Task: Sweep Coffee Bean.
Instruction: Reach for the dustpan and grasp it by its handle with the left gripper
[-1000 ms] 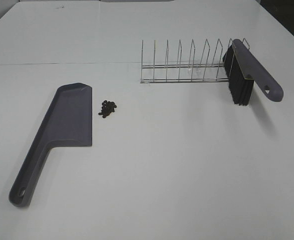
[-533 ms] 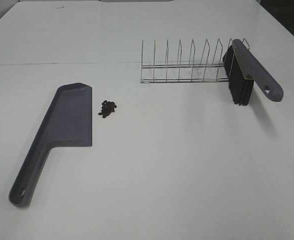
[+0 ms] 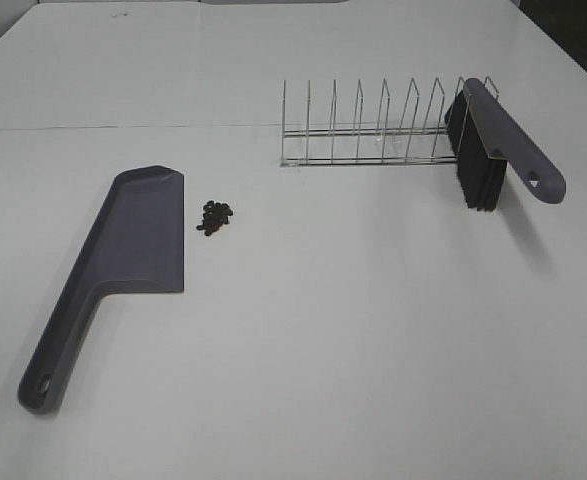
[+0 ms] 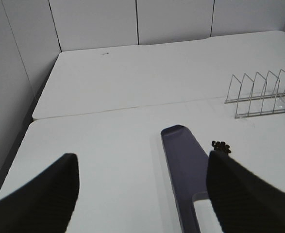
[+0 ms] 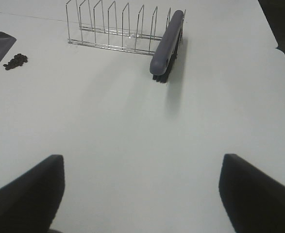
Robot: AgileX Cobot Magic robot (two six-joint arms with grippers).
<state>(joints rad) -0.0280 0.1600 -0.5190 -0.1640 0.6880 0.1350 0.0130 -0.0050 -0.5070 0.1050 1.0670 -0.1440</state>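
A small heap of dark coffee beans (image 3: 215, 217) lies on the white table just right of the grey-purple dustpan (image 3: 123, 255), which lies flat with its handle toward the near left. The beans also show in the left wrist view (image 4: 221, 146) and the right wrist view (image 5: 16, 61). The grey-purple brush (image 3: 493, 150) with black bristles leans in the right end of the wire rack (image 3: 373, 130). Neither gripper shows in the high view. My left gripper (image 4: 142, 194) is open above the dustpan handle (image 4: 188, 189). My right gripper (image 5: 142, 194) is open, well short of the brush (image 5: 166, 43).
The wire rack (image 5: 115, 29) stands at the back right of the table. A seam (image 3: 123, 127) runs across the table behind the dustpan. White wall panels (image 4: 132, 22) stand beyond the table's far edge.
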